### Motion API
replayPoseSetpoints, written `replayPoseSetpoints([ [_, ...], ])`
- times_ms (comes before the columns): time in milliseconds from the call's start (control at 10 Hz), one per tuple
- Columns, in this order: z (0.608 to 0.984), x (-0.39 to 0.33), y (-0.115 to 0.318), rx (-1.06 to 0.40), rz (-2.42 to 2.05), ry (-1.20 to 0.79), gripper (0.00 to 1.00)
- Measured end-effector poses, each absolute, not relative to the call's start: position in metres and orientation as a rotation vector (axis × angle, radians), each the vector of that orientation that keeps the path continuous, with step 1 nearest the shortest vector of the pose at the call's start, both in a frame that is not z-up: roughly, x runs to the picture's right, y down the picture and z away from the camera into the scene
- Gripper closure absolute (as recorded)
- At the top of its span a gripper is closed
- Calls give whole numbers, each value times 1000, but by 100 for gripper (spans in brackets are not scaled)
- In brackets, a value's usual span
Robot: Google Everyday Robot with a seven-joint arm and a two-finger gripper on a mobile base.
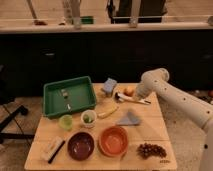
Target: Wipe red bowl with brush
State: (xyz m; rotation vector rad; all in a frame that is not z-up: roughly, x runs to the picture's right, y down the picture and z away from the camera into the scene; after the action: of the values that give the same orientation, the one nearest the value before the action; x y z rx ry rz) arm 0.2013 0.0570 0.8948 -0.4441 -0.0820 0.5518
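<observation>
The brush (132,99) lies on the wooden table (150,127) at the back right, its small head pointing left and its pale handle running right. My gripper (136,94) hangs at the end of the white arm, directly over the middle of the brush and very close to it. The red bowl (114,141) stands empty near the table's front edge, well in front of the gripper.
A dark maroon bowl (81,145) sits left of the red one. A green tray (69,95), blue sponge (110,86), orange fruit (129,90), banana (107,112), grey cloth (129,119), two small cups (65,121), grapes (151,150) and a pale block with a dark stick (54,149) share the table.
</observation>
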Motion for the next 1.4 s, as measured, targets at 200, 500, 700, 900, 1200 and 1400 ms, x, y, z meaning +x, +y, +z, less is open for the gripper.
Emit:
replayPoseSetpoints([
  [200, 904, 204, 52, -429, 552, -94, 24],
  [500, 921, 207, 50, -423, 555, -118, 20],
  [700, 927, 210, 51, -428, 561, -124, 20],
  [900, 933, 212, 52, -437, 567, -130, 20],
  [1200, 939, 211, 54, -452, 572, -134, 20],
  [1400, 943, 211, 56, -464, 576, -134, 20],
])
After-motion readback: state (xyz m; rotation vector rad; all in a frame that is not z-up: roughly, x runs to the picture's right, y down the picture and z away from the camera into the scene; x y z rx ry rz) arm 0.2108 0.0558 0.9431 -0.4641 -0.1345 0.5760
